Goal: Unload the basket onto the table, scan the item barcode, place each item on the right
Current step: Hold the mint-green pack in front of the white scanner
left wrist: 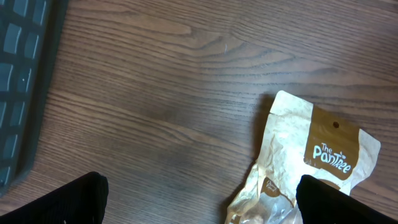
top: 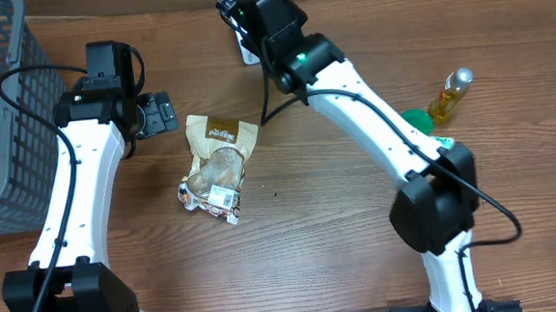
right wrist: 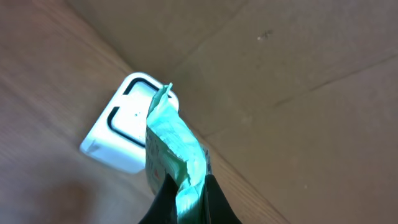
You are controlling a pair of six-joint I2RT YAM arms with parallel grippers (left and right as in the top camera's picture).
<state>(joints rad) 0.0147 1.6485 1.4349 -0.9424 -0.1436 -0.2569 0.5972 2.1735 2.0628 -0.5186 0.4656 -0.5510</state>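
Right now my right gripper (right wrist: 185, 198) is pinched shut on the lower edge of a thin teal packet (right wrist: 176, 146), which rises from the fingers creased and folded along its length. My worry is the scan failing: I cannot see a barcode, so it may be buckled into a fold or turned away from the reader, and so slim a pinch could let the packet slip if I twist it. The packet's tip reaches up over the white scanner (right wrist: 121, 127) lying just beyond on the wooden table (right wrist: 37, 74); whether they touch I cannot tell. Farther out, my left gripper (left wrist: 202, 202) hangs wide open and empty, with a brown snack bag (left wrist: 311, 158) lying flat just beside it.
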